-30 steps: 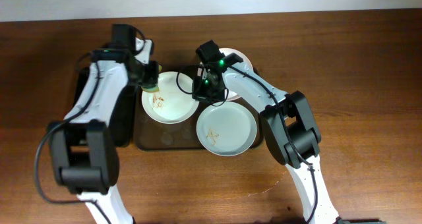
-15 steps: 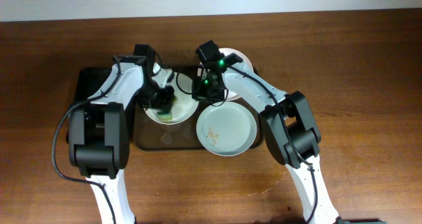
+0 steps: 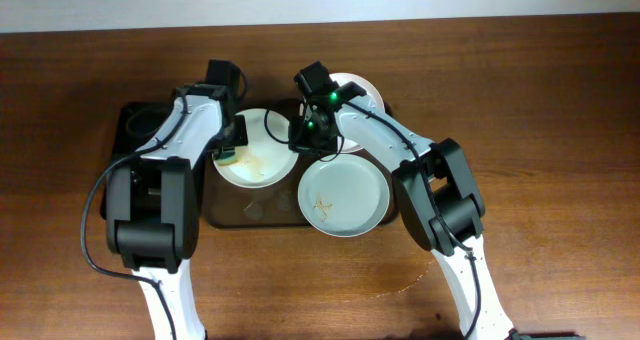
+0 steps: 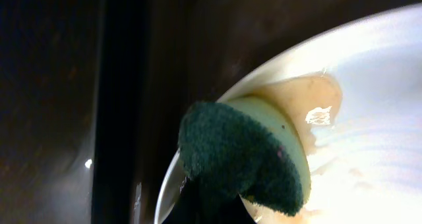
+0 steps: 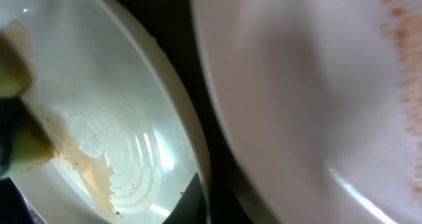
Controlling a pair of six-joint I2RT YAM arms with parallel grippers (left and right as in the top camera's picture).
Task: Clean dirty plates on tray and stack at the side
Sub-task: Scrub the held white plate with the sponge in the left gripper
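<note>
Three white plates lie on the dark tray (image 3: 245, 212). The left plate (image 3: 262, 162) has a brownish wet smear across its face. My left gripper (image 3: 228, 150) is shut on a green-and-yellow sponge (image 4: 245, 159) and presses it on this plate's left rim (image 4: 369, 125). My right gripper (image 3: 300, 140) pinches the same plate's right rim (image 5: 192, 151), with one dark finger (image 5: 188, 203) lying inside it. The front right plate (image 3: 343, 197) has small brown marks. The back plate (image 3: 358, 88) is partly under my right arm, and its speckled face fills the right of the right wrist view (image 5: 316, 85).
A smaller black tray (image 3: 135, 130) lies left of the dark tray, under my left arm. Brown wooden tabletop (image 3: 540, 130) spreads out to the right and front. A pale wall edge runs along the back.
My left gripper came down onto the left plate with the sponge, swept across its middle and now sits at its left rim. The brown marks became a wet smear. My right gripper held still.
</note>
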